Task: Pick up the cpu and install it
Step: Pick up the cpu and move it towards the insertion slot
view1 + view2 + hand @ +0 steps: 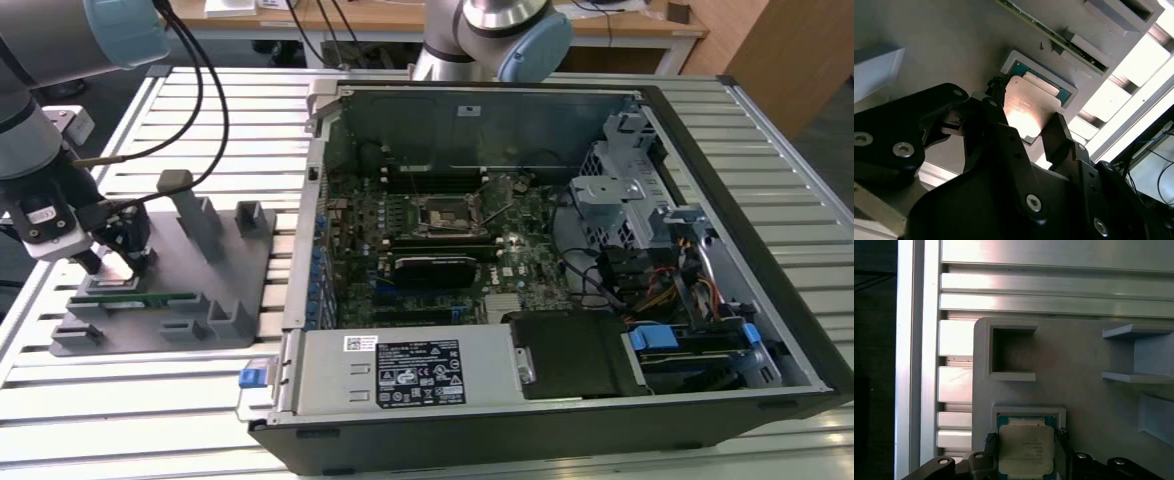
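The cpu (1026, 452), a flat square chip with a pale silver top on a green edge, lies in a shallow square pocket of the grey fixture plate (214, 325) at the exterior view's left. My gripper (115, 262) is down over that pocket. In both wrist views its black fingers (991, 441) sit at two opposite edges of the cpu (1029, 107), still closing on it. The chip still sits level with the pocket's rim. The motherboard's cpu socket (441, 212) is inside the open computer case (747, 300).
A long green memory stick (147, 298) lies in a slot of the fixture plate beside the cpu pocket. Grey upright blocks (198, 215) stand on the plate. A second arm's base (487, 40) is behind the case. The slatted aluminium table (134, 400) carries everything.
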Tool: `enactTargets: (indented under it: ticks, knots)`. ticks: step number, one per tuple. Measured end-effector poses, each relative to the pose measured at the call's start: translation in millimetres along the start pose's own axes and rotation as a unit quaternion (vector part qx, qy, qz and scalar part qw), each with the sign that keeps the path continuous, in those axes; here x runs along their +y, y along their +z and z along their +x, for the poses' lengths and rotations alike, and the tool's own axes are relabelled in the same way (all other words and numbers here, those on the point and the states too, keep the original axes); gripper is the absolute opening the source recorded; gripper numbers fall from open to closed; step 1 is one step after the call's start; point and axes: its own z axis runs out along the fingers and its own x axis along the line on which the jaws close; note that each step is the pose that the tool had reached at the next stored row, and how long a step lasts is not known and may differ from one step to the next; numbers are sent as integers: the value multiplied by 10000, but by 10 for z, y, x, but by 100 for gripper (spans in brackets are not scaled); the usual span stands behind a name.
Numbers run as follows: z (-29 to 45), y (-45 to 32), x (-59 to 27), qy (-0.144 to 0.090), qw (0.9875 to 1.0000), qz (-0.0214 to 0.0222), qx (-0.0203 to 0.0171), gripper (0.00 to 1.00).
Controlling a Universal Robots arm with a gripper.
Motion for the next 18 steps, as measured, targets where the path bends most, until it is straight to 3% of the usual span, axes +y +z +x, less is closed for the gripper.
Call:
enactTargets:
  ticks: [9,12,13,18]
  knots:
    - [0,1,0,0,10000,-1,-2,54]
    - [-1,-3,1,0,10000,-2,-3,55]
    - [0,-8,0,0,10000,-1,-1,61]
    - [0,-16,0,0,10000,-1,-6,61]
